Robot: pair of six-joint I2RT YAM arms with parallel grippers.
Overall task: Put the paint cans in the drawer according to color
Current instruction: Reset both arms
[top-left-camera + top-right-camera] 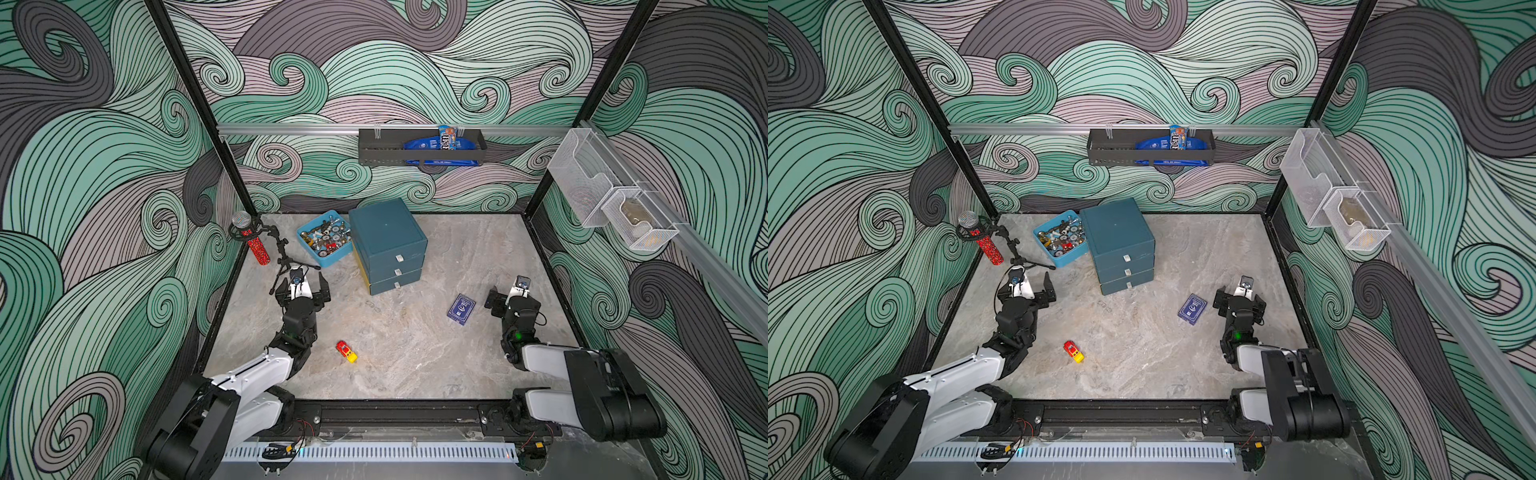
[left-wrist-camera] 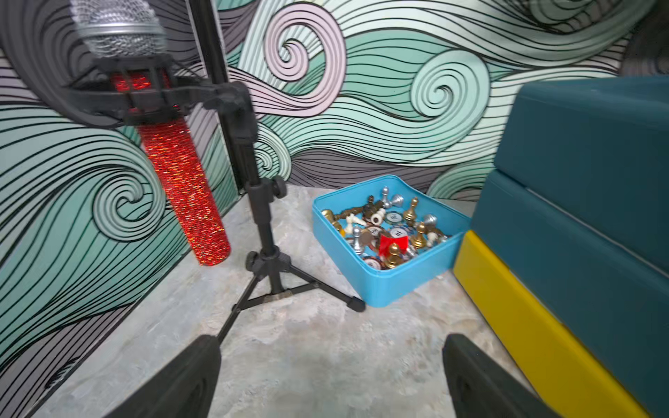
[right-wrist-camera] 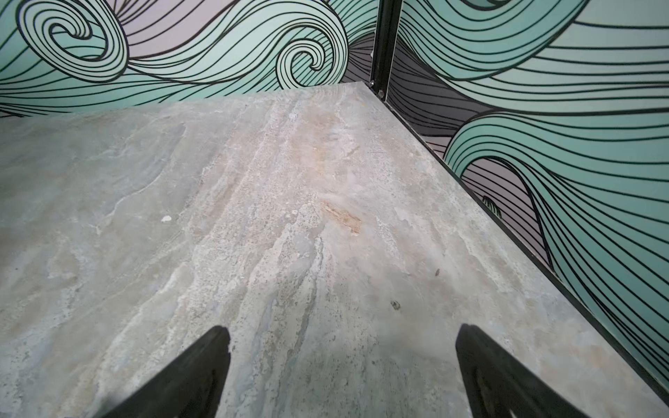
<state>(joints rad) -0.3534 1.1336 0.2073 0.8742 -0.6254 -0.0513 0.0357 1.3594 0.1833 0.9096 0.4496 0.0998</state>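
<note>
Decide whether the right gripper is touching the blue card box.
Apart: both top views show bare table between the right gripper and the card box.

Even soft light, faint shadows, wrist-view edges blurred and warped

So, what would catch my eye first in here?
Probably the swirling green and grey wave walls all around. Then the dark teal drawer cabinet at the back of the marble-look table, with a light-blue tray of chess pieces beside it and a glittery red microphone on a stand in the back left corner. A small red-and-yellow toy car lies alone near the front.
</note>
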